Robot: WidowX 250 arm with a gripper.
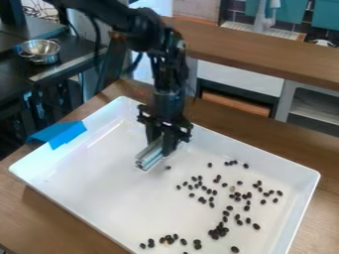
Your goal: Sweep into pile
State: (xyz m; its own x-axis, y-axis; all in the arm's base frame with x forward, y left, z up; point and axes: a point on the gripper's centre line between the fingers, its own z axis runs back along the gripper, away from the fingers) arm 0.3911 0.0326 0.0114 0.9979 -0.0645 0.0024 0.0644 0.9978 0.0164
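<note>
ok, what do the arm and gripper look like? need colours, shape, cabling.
Arm: black, chunky jointed segments, with a loose black cable looping beside it. Gripper: also black, two fingers below a wider, jagged-edged bracket. Can't make out any markings.

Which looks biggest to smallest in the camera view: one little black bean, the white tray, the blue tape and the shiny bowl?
1. White tray
2. Blue tape and shiny bowl: too alike to rank, and the bowl is farther away
3. Black bean

Bright, diffuse light with pale glare inside the white tray
</note>
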